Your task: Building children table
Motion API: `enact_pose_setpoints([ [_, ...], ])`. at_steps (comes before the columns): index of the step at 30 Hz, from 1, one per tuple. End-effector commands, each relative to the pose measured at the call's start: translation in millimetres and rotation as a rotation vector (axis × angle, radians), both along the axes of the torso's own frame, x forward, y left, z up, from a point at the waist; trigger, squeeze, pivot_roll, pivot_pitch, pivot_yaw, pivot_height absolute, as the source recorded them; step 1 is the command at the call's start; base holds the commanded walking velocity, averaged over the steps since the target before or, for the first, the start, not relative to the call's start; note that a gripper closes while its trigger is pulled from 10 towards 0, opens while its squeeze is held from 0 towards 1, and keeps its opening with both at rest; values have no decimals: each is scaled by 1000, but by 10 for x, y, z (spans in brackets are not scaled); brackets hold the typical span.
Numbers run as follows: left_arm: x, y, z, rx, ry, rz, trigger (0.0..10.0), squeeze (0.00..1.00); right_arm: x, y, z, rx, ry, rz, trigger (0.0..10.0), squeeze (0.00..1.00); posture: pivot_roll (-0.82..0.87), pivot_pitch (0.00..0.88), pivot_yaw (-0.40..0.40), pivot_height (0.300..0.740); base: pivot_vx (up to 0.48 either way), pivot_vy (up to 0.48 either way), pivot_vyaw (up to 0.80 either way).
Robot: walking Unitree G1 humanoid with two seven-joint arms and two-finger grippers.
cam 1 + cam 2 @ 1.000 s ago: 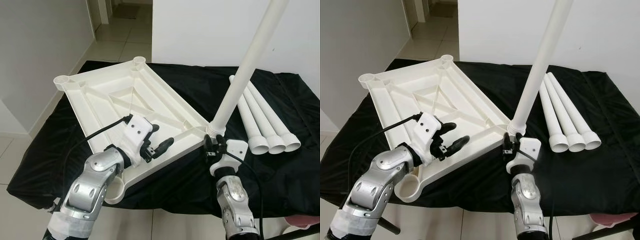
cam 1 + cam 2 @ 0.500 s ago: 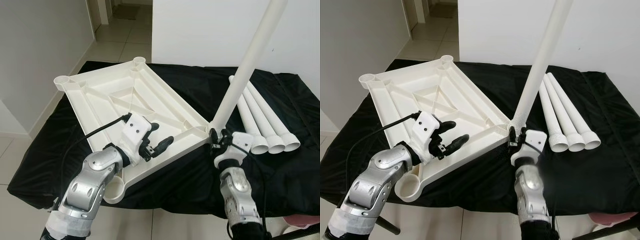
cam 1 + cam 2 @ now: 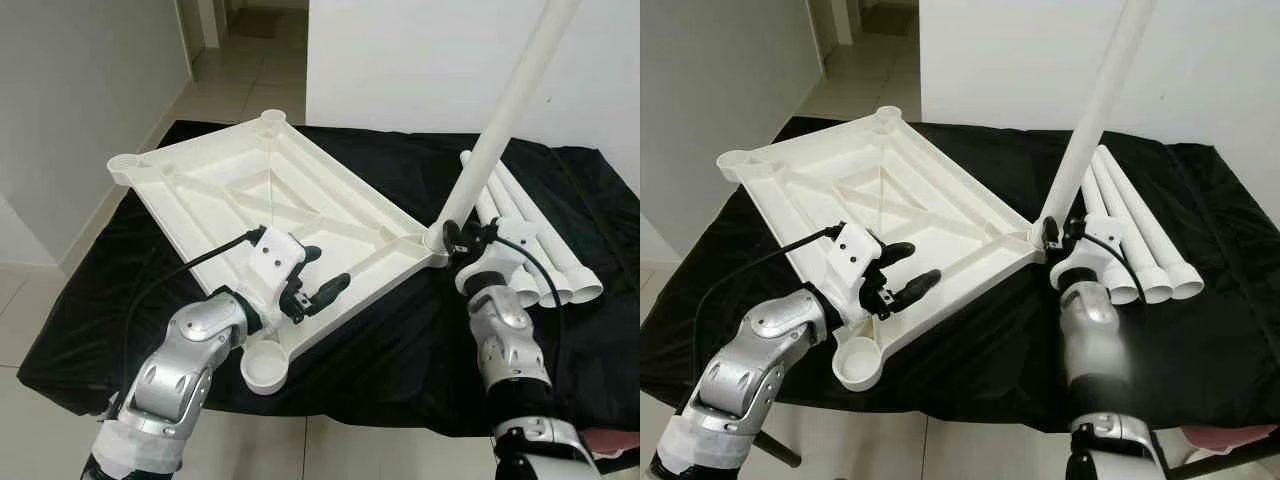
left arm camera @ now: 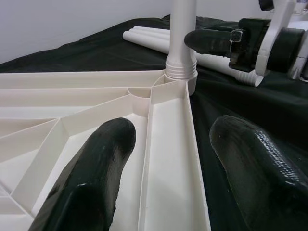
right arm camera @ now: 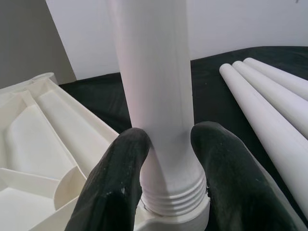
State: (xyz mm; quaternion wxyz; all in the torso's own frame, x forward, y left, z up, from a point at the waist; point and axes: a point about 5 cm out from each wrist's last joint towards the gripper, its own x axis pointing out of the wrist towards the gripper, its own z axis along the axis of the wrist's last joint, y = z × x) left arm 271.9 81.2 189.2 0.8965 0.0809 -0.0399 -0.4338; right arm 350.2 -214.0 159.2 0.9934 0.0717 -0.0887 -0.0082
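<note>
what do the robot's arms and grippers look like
Both arms are silver metal with rounded joint housings. Each wrist carries a white plastic block, and a thin black cable loops from it back along the arm. The left gripper and right gripper each have two long, rounded, matte black fingers. Pale tape wraps the left upper arm.

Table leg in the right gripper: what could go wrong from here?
The table leg stands about upright while its threaded end sits in the corner socket, but it may still cross-thread or jam. The tabletop lies loose on the black cloth; the left gripper straddles its edge open, so it may slide. The spare legs lie close beside the right gripper.
</note>
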Motion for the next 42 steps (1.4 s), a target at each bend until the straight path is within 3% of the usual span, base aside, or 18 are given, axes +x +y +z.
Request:
enact_pose_setpoints([
  [1, -11, -35, 11, 4, -8, -38, 10000, 0, 18, -51, 13, 12, -2, -1, 10000, 0, 5, 84, -17, 740, 0, 0, 0],
  [5, 9, 4, -18, 39, -38, -26, 10000, 0, 65, -7, 94, 8, -32, 43, 10000, 0, 9, 85, -17, 740, 0, 0, 0],
  [9, 103, 183, -104, 111, -51, 1, 10000, 0, -35, 154, 87, 24, -76, 116, 10000, 0, 7, 89, -16, 740, 0, 0, 0],
  [14, 119, 217, -116, 123, -46, 2, 10000, 0, -57, 175, 82, 25, -84, 129, 10000, 0, 6, 90, -15, 740, 0, 0, 0],
  [16, 165, 355, -177, 195, -40, 11, 10000, 0, -219, 218, 18, 32, -98, 155, 10000, 0, -7, 89, -6, 740, 0, 0, 0],
  [19, 165, 355, -177, 195, -40, 11, 10000, 0, -219, 218, 18, 32, -98, 155, 10000, 0, -7, 89, -6, 740, 0, 0, 0],
  [20, 173, 442, -233, 269, -49, 5, 10000, 0, -328, 201, -38, 36, -98, 155, 10000, 0, -15, 90, 0, 740, 0, 0, 0],
  [35, 238, 768, -340, 488, -83, 62, 10000, 0, -428, 15, -35, 16, -101, 100, 10000, 0, -10, 85, 0, 740, 0, 0, 0],
  [42, 199, 745, -444, 578, -109, 41, 10000, 0, -415, -9, -3, 11, -100, 100, 10000, 0, -6, 77, -11, 740, 0, 0, 0],
])
